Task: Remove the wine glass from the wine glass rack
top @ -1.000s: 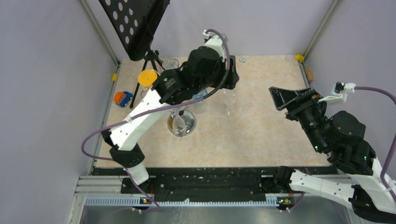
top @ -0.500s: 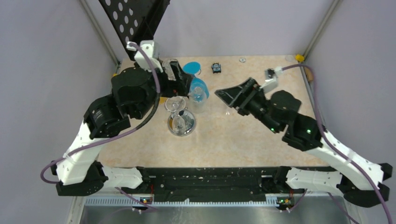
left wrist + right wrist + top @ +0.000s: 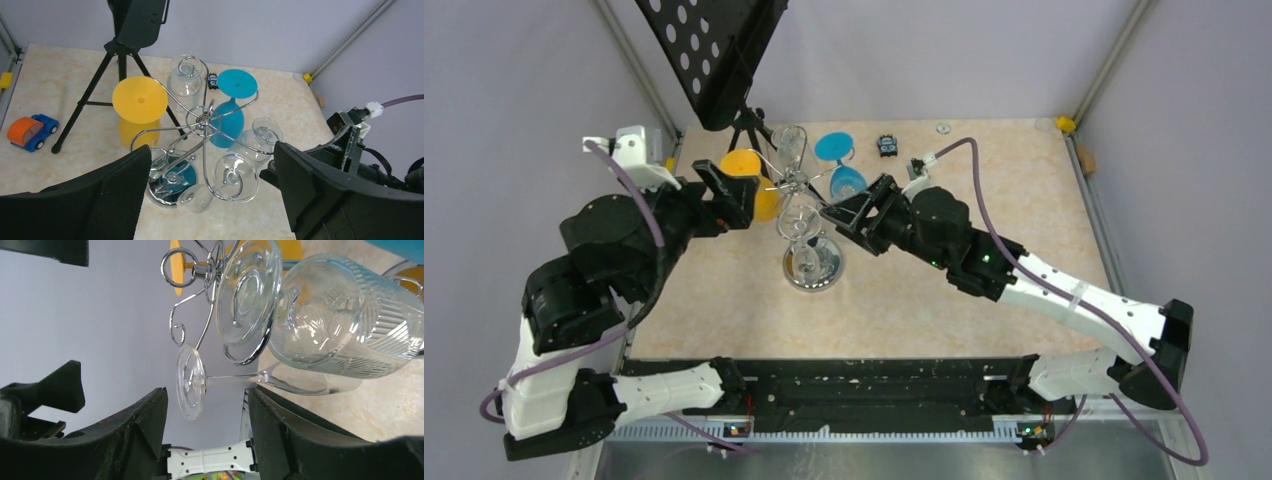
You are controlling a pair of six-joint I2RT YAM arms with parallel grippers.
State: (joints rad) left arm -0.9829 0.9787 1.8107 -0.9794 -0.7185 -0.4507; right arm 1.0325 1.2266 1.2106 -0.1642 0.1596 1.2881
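The wine glass rack (image 3: 813,270), a silver wire tree on a round chrome base, stands mid-table with several glasses hung upside down from its hooks. A yellow glass (image 3: 139,101), a blue one (image 3: 229,117) and clear ones (image 3: 251,143) hang there. My left gripper (image 3: 738,199) hovers open just left of the rack, and its view looks down on the tree (image 3: 203,120). My right gripper (image 3: 856,207) is at the rack's right side. It is open, with the foot of a slim clear wine glass (image 3: 192,383) just beyond its fingertips (image 3: 137,432), untouched. A ribbed clear glass (image 3: 350,325) hangs beside it.
A black tripod stand with a perforated plate (image 3: 716,55) rises at the back left, close behind the rack. An orange and blue toy car (image 3: 29,133) lies by the left wall. A small black object (image 3: 887,146) sits near the back edge. Grey walls enclose three sides.
The left arm swung from over the back of the table to the rack's left side and its jaws widened. The right arm came in from the right to the rack, its jaws narrowing somewhat.
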